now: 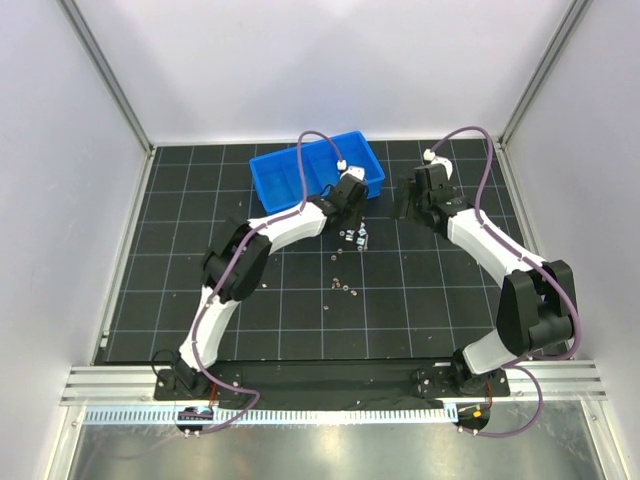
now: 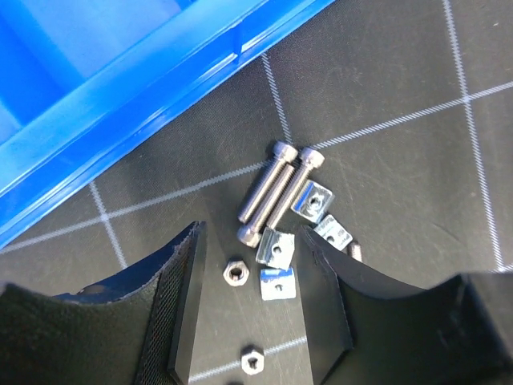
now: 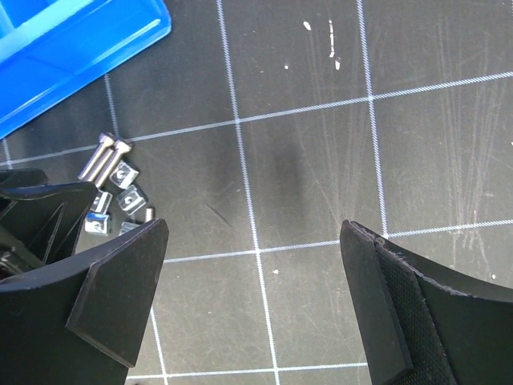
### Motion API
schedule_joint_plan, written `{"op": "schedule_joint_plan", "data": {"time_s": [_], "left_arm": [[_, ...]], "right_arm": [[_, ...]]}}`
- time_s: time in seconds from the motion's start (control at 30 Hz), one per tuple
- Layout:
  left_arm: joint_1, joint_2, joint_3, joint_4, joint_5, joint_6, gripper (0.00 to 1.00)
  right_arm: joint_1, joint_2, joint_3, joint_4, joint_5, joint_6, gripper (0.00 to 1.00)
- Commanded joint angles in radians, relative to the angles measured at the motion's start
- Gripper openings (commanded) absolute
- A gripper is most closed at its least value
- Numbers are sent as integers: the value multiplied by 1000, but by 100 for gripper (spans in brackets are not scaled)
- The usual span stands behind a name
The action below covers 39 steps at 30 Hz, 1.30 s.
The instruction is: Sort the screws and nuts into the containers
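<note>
The blue tray stands at the back middle; its wall fills the top left of the left wrist view. Three screws lie side by side just in front of it, with several nuts around them. My left gripper is open low over this pile, with a hex nut and a square nut between its fingers. My right gripper is open and empty over bare mat, right of the pile.
A few more small metal pieces lie on the black grid mat nearer the arms. A corner of the tray shows in the right wrist view. The left gripper's body sits close beside my right gripper's left finger.
</note>
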Motion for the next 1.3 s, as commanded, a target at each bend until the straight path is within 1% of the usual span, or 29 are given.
{"op": "schedule_joint_plan", "data": {"time_s": [0.0, 0.13, 0.27, 0.33, 0.37, 0.4, 0.43, 0.5, 0.67, 0.83, 1.03, 1.27], "left_arm": [[-4, 22, 46, 25, 3, 23, 51], [-2, 58, 84, -10, 3, 20, 50], [-4, 82, 103, -30, 5, 17, 42], [-4, 87, 101, -31, 5, 17, 35], [-4, 87, 98, -34, 5, 16, 28], [-4, 90, 98, -34, 3, 14, 26], [-4, 90, 97, -36, 6, 13, 19], [-4, 85, 95, -39, 6, 13, 11], [-4, 65, 83, -31, 23, 19, 7], [-4, 22, 78, -25, 34, 19, 5], [-4, -48, 63, -4, 29, 3, 5], [-1, -111, 80, -2, 35, -20, 6]], "right_arm": [[-12, -40, -9, 22, 28, -6, 96], [-18, -46, -12, 17, 28, -6, 96], [-16, -50, -18, 17, 34, -7, 96], [-18, -50, -19, 16, 36, -10, 96], [-19, -49, -18, 13, 39, -11, 96], [-19, -49, -19, 13, 39, -11, 96], [-19, -49, -21, 13, 37, -11, 96], [-21, -49, -22, 11, 37, -11, 96], [-24, -47, -24, 13, 39, -11, 96], [-24, -50, -27, 10, 40, -9, 96], [-29, -69, -30, 10, 48, -9, 96], [-33, -73, -32, 5, 48, -6, 96]]}}
